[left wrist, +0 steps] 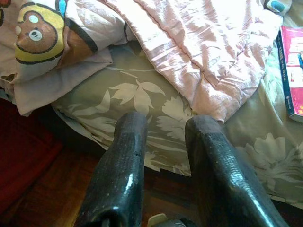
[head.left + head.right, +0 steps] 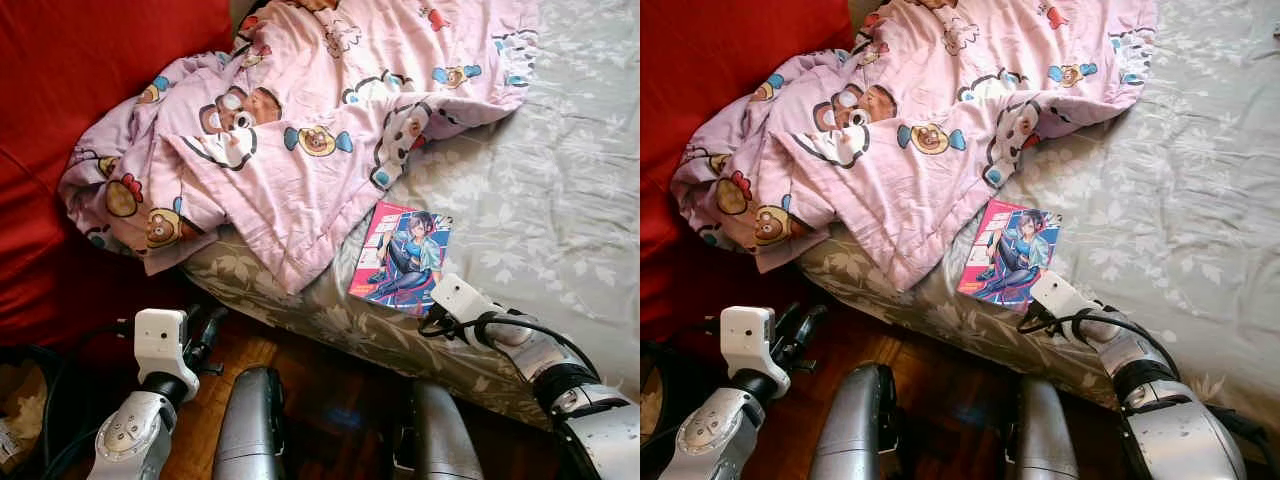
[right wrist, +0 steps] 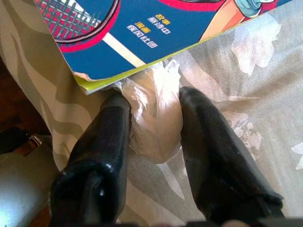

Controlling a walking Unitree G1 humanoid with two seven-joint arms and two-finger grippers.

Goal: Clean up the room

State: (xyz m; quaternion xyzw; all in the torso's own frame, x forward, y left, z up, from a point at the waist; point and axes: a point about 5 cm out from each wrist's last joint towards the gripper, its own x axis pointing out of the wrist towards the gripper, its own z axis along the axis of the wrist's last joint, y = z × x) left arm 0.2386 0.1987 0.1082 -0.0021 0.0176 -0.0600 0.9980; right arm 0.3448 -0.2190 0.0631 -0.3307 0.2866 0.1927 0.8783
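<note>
the tidying looks barely begun. starting at the left, a red cushion or sofa back [image 2: 70,120] rises beside the bed, and the left gripper [image 2: 205,330] hangs low over the wooden floor [image 2: 330,400] just off the bed's near edge, its two black fingers set a little apart with nothing between them; in the left wrist view they point at the leaf-patterned sheet [image 1: 137,94] below the crumpled edge of the quilt. that pink bear-print quilt [image 2: 300,110] lies rumpled across the bed's upper left, one corner spilling down over the edge, so it is not yet straightened.

further right, a comic book [image 2: 402,256] lies flat on the grey sheet near the bed's front edge, cover up. its long axis runs from the near edge up and slightly rightward into the bed, the figure's head at the far end, and its lower left corner sits nearest the quilt's drooping point.

at the book's near right corner is the right gripper [image 3: 154,127]. its fingers sit either side of a crumpled bit of clear plastic wrapper [image 3: 154,118], which is tucked under the book's corner; they appear narrowly parted around it, though whether they are pinching it yet is hard to tell. i'd judge wrapper, book and quilt all still need dealing with.
</note>
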